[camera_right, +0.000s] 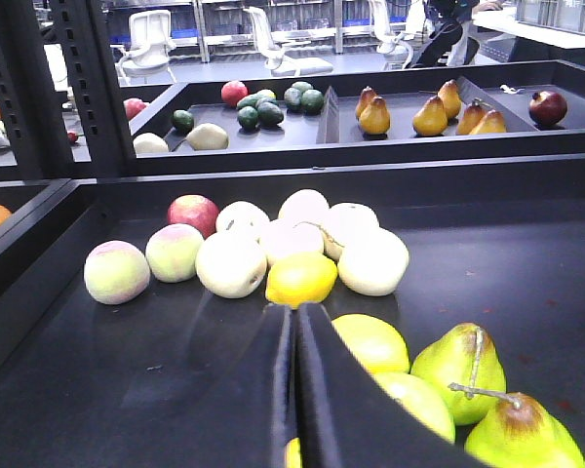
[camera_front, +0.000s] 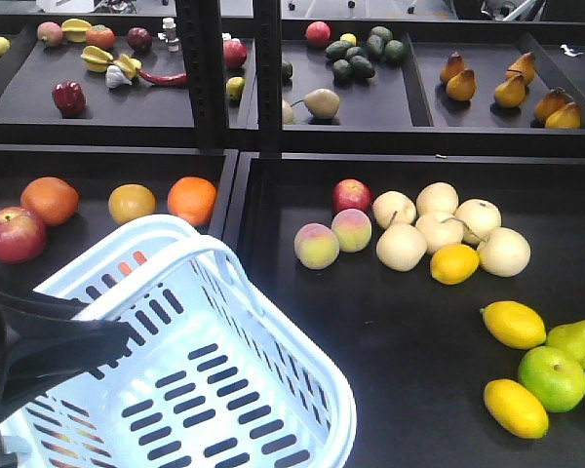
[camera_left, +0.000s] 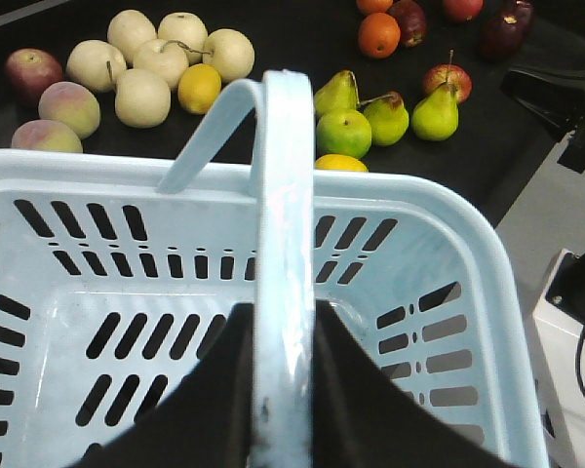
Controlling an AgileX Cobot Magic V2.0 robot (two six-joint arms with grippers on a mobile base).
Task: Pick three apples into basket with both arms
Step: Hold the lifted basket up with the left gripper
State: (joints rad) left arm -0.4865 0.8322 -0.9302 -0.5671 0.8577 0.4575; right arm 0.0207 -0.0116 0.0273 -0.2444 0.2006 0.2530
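Apple [camera_front: 13, 234]: lying on the left tray [camera_front: 78, 239], just beyond the left pincer [camera_left: 283, 317].
Left pincer: clamped on the handle [camera_left: 278, 195] of the basket [camera_front: 273, 390], one finger either side.
Second apple [camera_right: 192, 211]: lying on the right tray [camera_right: 526, 283], ahead-left of the right pincer [camera_right: 294, 314], touching a peach [camera_right: 174, 252].
Right pincer: fingers pressed together, tips well short of any lemon [camera_right: 300, 278].

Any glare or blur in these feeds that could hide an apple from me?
Front view: basket rim slightly blown out, left gripper a dark soft shape, the apple at far left clear. Left wrist view: sheen on the handle. Right wrist view: pale pears wash out, right gripper blurs near the lens.
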